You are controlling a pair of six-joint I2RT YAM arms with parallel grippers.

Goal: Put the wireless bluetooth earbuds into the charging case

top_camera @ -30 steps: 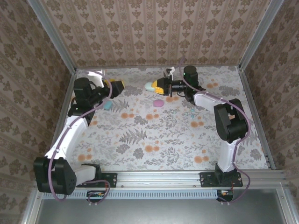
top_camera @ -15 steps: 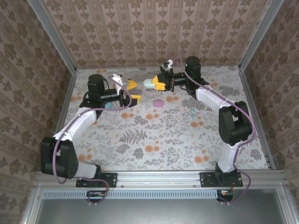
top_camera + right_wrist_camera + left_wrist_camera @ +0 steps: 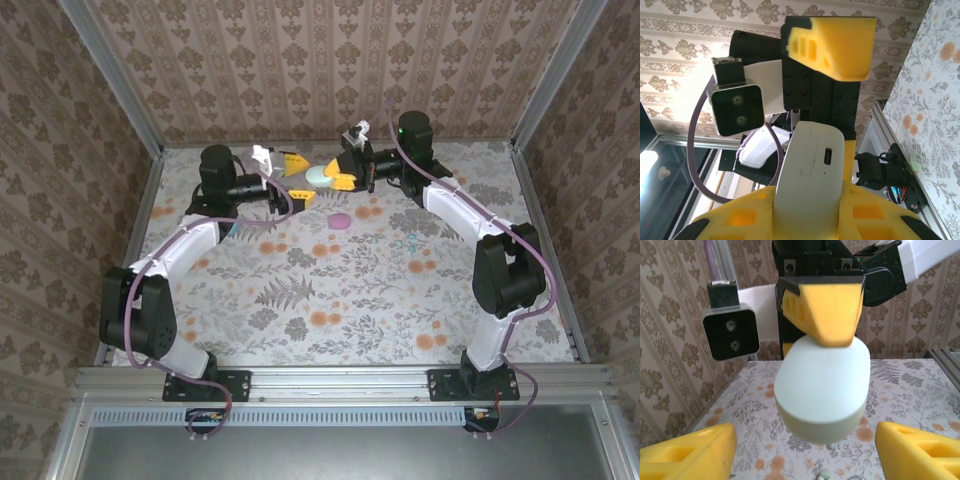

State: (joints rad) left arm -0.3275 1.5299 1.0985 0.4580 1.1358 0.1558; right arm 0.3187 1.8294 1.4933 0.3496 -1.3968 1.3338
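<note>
At the back of the desk [image 3: 300, 330], left side: left gripper [image 3: 300, 178], raised off the surface, fingers spread wide and holding nothing, pointed at the case. Centre: charging case [image 3: 318, 178], mint oval, lid apparently closed, held in the air level with the left fingers and just ahead of them, not touching them. Beside it: right gripper [image 3: 335, 176], fingers pinching the case across its flat faces, port end towards its wrist. Below, lying on the desk: pink case [image 3: 340, 220], untouched. Further right, on the desk and well apart from both grippers: small teal speck [image 3: 410, 240], probably one of the wireless bluetooth earbuds; too small to confirm. Handling note: the step appears to be opening or re-gripping the case. The left fingers should centre on the free end before closing while the right pinch stays firm, since the smooth shell may twist or slip.
</note>
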